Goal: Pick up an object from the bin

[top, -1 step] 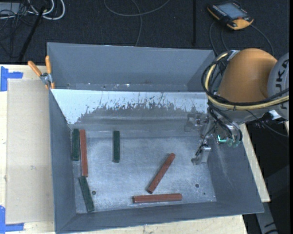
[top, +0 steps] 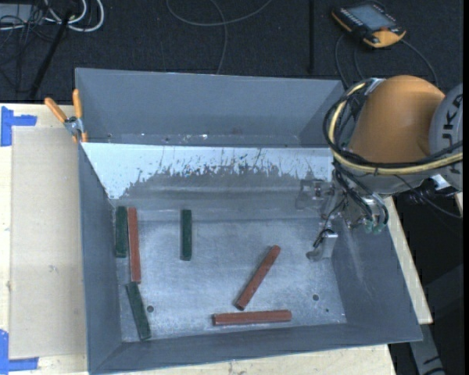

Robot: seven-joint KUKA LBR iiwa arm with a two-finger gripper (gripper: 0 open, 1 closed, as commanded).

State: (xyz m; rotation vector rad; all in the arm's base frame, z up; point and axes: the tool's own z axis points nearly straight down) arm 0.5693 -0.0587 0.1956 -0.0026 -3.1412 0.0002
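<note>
1. Bin (top: 219,139): grey metal with sloped walls and a flat floor that carries six slim bars.
2. Hand (top: 321,248): hangs low at the floor's right side, under the arm's orange cover (top: 391,119) and above bare metal. Nothing is seen in it. Whether it stands wide or narrow cannot be told.
3. Nearest candidate: the slanted red-brown bar (top: 258,276), just left of the hand and apart from it, in the floor's lower-right part. Its long axis runs diagonally, with the upper end toward the hand and the lower end toward the near wall.
4. Second candidate: the level red-brown bar (top: 252,317), along the near wall, long axis left to right. It lies near the slanted bar's lower end without touching it.
5. Left group: a lone green bar (top: 186,234); a wall-side green bar (top: 121,231) just beside a long red-brown bar (top: 133,244); and below them a corner green bar (top: 137,309). All four point roughly from the near wall to the far wall.
6. Handling (judgement): the bars look rigid, light and sturdy, and their smooth faces may slip. The best hold is across the narrow width at mid-length, closing square to the long axis so the bar does not tip. The slanted bar has free floor on both sides.
</note>
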